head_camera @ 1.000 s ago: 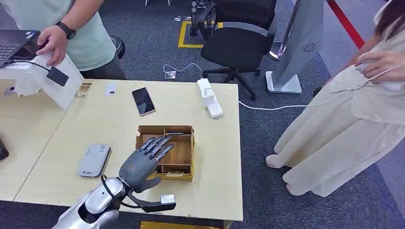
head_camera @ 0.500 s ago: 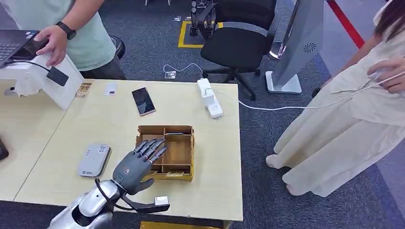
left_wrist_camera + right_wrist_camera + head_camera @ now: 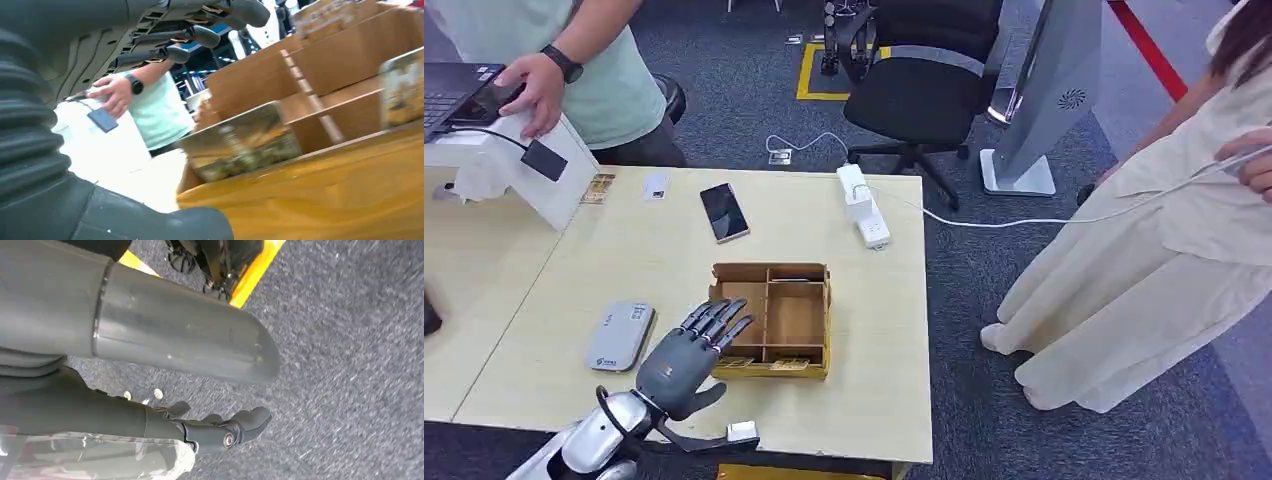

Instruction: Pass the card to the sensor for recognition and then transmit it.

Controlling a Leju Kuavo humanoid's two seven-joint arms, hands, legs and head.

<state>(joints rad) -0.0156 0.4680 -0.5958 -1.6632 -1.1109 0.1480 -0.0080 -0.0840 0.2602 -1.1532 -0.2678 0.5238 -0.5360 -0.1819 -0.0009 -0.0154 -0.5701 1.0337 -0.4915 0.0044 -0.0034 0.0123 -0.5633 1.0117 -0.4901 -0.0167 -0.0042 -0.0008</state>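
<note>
A wooden box (image 3: 810, 278) with compartments sits near the table's front edge. Picture cards (image 3: 790, 364) stand in its front slots. In the left wrist view one card (image 3: 243, 141) leans against the box's front wall (image 3: 320, 190), and another card (image 3: 403, 93) is beside it. My left hand (image 3: 680, 360) hovers at the box's front left corner, fingers spread and holding nothing, its fingers (image 3: 192, 35) above the cards. The grey card sensor (image 3: 621, 335) lies on the table to the hand's left. My right hand (image 3: 220, 432) hangs over the carpet, holding nothing.
A phone (image 3: 724, 211), a white power strip (image 3: 862, 207) and small cards (image 3: 655, 186) lie at the table's far side. One person rests a hand on a white stand (image 3: 519, 165) at the back left. Another person (image 3: 1164, 230) holds a cable at the right. An office chair (image 3: 919, 95) stands beyond the table.
My left hand has drawn back toward me and to the left, from above the box's left compartments to its front left corner. It holds nothing throughout.
</note>
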